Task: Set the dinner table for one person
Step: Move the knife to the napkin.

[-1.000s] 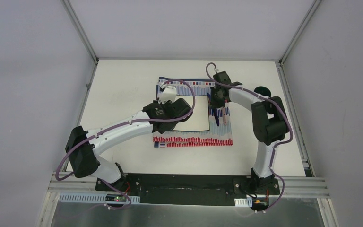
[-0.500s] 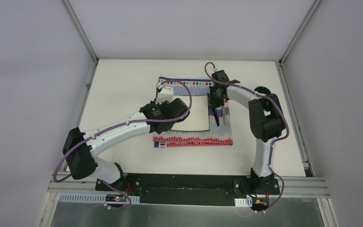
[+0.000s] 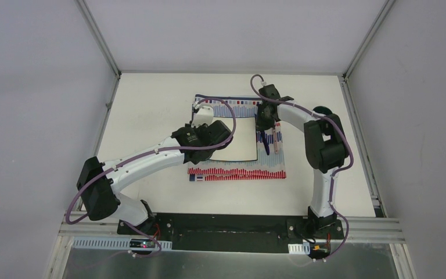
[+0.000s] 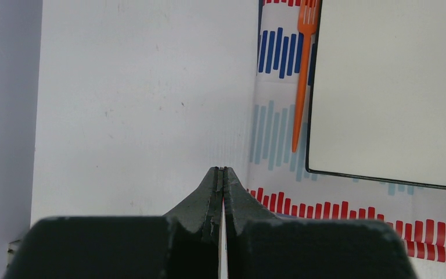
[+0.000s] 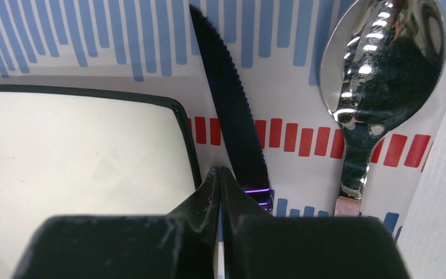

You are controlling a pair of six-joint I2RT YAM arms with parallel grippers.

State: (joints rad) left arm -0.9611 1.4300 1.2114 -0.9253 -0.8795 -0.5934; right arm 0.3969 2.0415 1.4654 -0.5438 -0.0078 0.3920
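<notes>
The dinner table (image 3: 151, 104) is a large white top, also seen in the left wrist view (image 4: 139, 104). A striped red-blue-white cloth (image 3: 238, 171) lies on it and carries a white square plate (image 3: 244, 145) with a black rim. An orange fork (image 4: 302, 75) lies on the cloth left of the plate (image 4: 395, 87). A dark knife (image 5: 232, 110) and a shiny spoon (image 5: 383, 64) lie right of the plate (image 5: 81, 151). My left gripper (image 4: 221, 170) is shut and empty above the cloth's left edge. My right gripper (image 5: 219, 170) is shut and empty over the knife's handle end.
My left arm (image 3: 151, 160) reaches across the table's left half and covers the plate's left part. My right arm (image 3: 319, 145) stands along the cloth's right side. A dark round object (image 3: 323, 109) sits behind the right arm. Grey rails (image 3: 357, 133) edge the table.
My left wrist has shifted a little to the left. My right arm has drawn in slightly toward the far side. The cutlery and plate have not moved.
</notes>
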